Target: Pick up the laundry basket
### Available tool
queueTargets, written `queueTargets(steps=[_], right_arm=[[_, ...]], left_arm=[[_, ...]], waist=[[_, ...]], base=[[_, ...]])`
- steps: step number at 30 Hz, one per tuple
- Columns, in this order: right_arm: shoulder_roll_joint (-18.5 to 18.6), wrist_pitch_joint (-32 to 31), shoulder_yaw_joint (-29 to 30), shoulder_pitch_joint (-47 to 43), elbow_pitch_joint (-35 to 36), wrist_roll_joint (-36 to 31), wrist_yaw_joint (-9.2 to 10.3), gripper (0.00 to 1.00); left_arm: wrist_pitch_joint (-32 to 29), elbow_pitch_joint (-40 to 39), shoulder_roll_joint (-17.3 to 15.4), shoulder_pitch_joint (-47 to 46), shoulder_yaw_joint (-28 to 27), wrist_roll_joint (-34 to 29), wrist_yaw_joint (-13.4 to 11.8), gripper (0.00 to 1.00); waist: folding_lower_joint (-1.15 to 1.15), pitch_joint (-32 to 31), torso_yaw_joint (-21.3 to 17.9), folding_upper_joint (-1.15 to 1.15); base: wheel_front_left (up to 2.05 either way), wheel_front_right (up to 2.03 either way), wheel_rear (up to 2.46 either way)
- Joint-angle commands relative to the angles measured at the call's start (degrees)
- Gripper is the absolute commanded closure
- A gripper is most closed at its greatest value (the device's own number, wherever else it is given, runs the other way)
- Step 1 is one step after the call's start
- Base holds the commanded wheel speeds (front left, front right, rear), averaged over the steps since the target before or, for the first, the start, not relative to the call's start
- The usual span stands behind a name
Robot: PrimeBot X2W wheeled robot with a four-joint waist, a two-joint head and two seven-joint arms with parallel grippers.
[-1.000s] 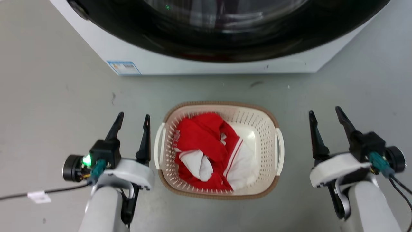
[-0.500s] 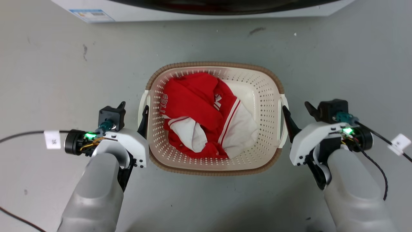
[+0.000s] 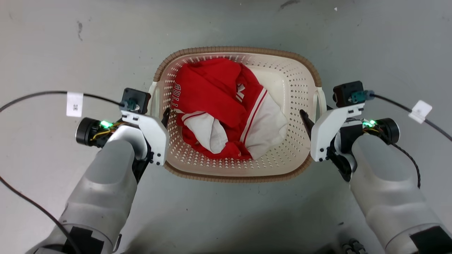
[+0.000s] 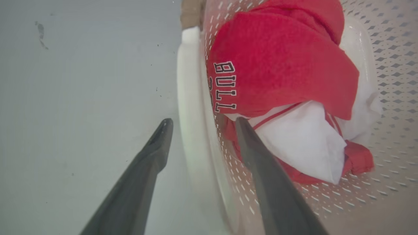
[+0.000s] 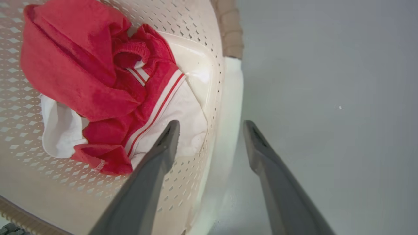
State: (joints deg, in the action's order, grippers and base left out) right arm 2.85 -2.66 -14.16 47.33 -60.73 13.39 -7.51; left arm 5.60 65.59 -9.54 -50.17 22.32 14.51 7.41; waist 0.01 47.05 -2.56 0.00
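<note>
Probably light, stiff and slippery: laundry basket (image 3: 236, 49) best taken by white side handles (image 4: 188, 85), with left tool (image 4: 203, 120) and right tool (image 5: 211, 122) spread wide astride them.

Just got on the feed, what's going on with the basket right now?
The robot is set to grab the laundry basket, which sits on the grey floor holding red and white clothing. The left gripper is open astride the left handle, one finger inside the basket wall and one outside. The right gripper is open the same way astride the right handle. Neither has closed on a handle yet.
</note>
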Motion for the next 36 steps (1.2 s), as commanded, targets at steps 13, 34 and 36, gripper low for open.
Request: queueTargets(steps=[13, 34, 36], right_arm=[[0.02, -6.66, -2.24, 8.47, -8.56, -0.06, 0.04, 0.0], [0.14, -3.62, -3.46, 9.57, -11.59, 1.14, 0.01, 1.0], [0.13, -4.1, -3.85, 9.29, -11.8, 0.86, 0.01, 1.0]], left_arm=[[-6.67, -1.29, -2.97, -4.78, 12.46, 10.26, 0.08, 0.0], [-7.32, -3.4, -4.89, -4.74, 24.62, 23.75, 0.08, 1.0], [-7.87, -3.53, -5.07, -4.37, 25.73, 24.99, 0.08, 1.0]], waist=[[-0.01, 3.36, 0.86, 0.0], [-0.01, 2.33, 1.69, 0.0], [-0.01, 1.08, 1.65, 0.0]], base=[[0.0, 0.0, 0.0], [0.0, 0.0, 0.0], [0.0, 0.0, 0.0]])
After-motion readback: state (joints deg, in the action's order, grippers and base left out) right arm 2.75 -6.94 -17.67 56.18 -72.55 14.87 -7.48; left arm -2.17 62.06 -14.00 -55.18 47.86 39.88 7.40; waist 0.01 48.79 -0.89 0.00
